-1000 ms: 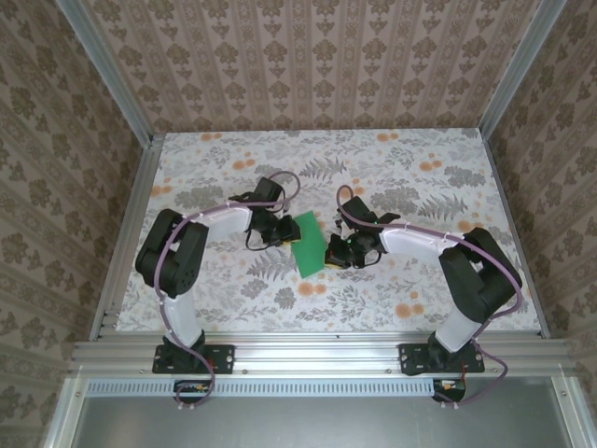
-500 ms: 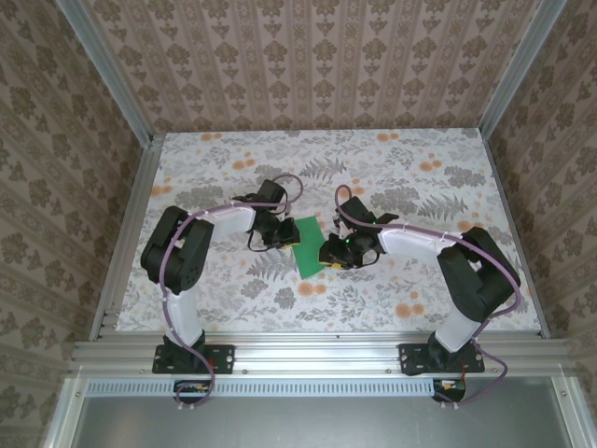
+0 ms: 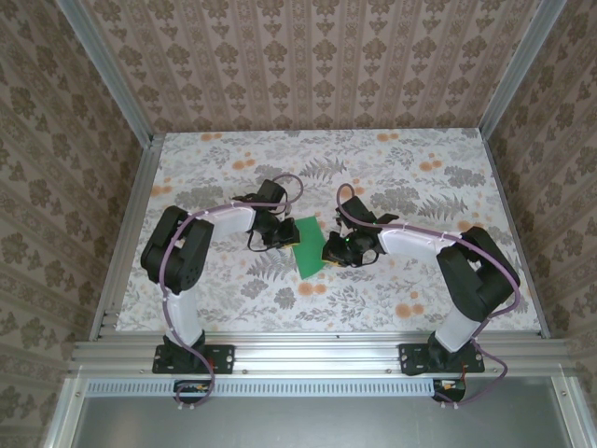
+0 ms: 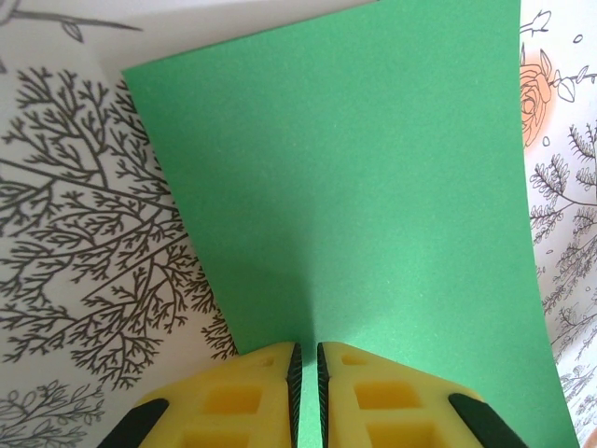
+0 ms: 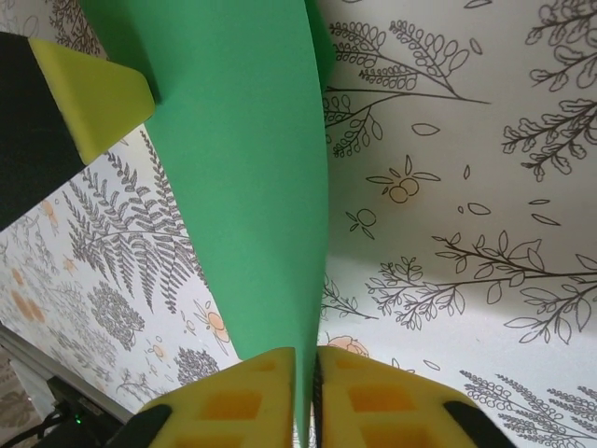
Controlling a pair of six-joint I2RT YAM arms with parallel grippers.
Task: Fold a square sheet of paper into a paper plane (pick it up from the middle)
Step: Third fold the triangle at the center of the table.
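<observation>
I'm holding the square sheet of paper (image 3: 308,245) mid-frame, left gripper (image 4: 306,353) pressing on top of it and right gripper (image 5: 308,359) clamping its edge; I'm aiming for level, matched moves, avoiding skewed creases.

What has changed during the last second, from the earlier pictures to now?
The left arm shifted slightly toward the middle, and the green sheet of paper looks a little narrower from above. Nothing was taken or released: the left gripper stays on top of the sheet and the right gripper on its edge.
</observation>
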